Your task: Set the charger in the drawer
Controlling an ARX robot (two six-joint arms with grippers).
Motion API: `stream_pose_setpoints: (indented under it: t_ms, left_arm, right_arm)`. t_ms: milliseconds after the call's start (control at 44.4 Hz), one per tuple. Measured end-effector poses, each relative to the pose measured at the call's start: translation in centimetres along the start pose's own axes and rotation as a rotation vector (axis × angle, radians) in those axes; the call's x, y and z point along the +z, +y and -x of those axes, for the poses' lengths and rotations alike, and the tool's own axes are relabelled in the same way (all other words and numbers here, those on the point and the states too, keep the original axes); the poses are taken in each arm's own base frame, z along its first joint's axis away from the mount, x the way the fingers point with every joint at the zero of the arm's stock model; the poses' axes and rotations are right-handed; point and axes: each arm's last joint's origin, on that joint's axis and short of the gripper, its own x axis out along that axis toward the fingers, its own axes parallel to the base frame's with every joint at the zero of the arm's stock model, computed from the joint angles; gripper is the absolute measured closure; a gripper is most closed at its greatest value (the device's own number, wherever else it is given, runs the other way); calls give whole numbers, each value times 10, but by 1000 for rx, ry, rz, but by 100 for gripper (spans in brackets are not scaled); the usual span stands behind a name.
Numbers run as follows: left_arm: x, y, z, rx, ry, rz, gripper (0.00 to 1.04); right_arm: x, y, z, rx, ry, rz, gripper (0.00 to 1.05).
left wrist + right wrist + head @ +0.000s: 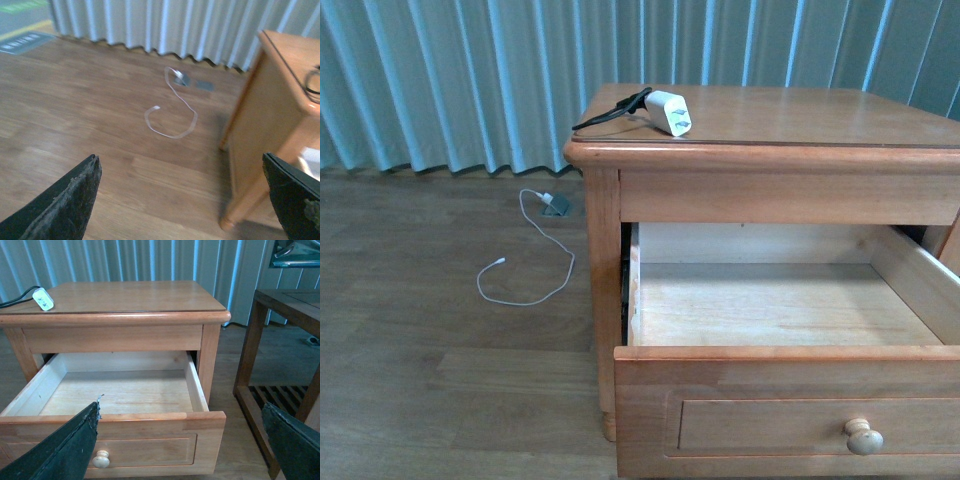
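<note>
A: So, where's the charger [667, 112]?

B: On top of the nightstand [800, 120], toward its front left corner in the front view. The white block lies on its side, and its black cord [610, 112] trails off to the left edge of the top.

A: And the drawer [760, 385]?

B: Pulled well out, directly below that top, with its pale wood bottom in plain sight. A round knob [864, 436] sits on the recessed front panel.

A: Is the charger touching the drawer?

B: No, it rests up on the top, apart from the drawer.

A: What about the left gripper [179, 157]?

B: Two dark fingers spread wide, with only air between them. It hangs over the wooden floor [75, 100] beside the nightstand, well apart from the charger. A thin white cable [172, 117] lies looped on the boards beyond it, near the curtain [150, 20].

A: Right gripper [180, 406]?

B: Much the same: jaws wide apart, gripping nothing. Its camera faces the drawer's open front, and one finger overlaps the front panel close to the knob in that picture. Whether it touches the wood, I cannot tell.

A: Anything else nearby?

B: A darker wooden table [255, 340] with a slatted lower shelf stands just beside the nightstand, on the side away from the charger.
</note>
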Motion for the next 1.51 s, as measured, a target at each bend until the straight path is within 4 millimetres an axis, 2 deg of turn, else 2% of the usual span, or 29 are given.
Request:
stream_pose_setpoints:
  t_ms: [45,180,361,428,519,609,834,992,1308,1511]
  left_arm:
    - [4,-9,-9,-51,32,5,6]
    - [38,-63,-60,-278,125,38,6]
    - [73,-121,-109,-357,149,134,6]
    - [77,-144,-131,-348,198,167,6]
    - [74,-172,-157,-353,286,196,6]
    - [71,-190,-174,-354,333,204,6]
    - [72,-226,-206,-378,365,272,6]
    - [72,-241,-221,-371,378,288,6]
    - [52,-261,-244,-351,440,218,6]
    - [48,-265,-251,-345,460,166,6]
  right_arm:
    - [0,0,0,0,0,0,8]
    - [0,0,0,0,0,0,8]
    - [0,0,0,0,0,0,8]
    - [0,0,0,0,0,0,8]
    - [0,0,0,0,0,0,8]
    - [0,0,0,0,0,0,8]
    - [0,0,0,0,0,0,8]
    - [0,0,0,0,0,0,8]
    - [0,0,0,0,-1,0,8]
    - [0,0,0,0,-1,0,8]
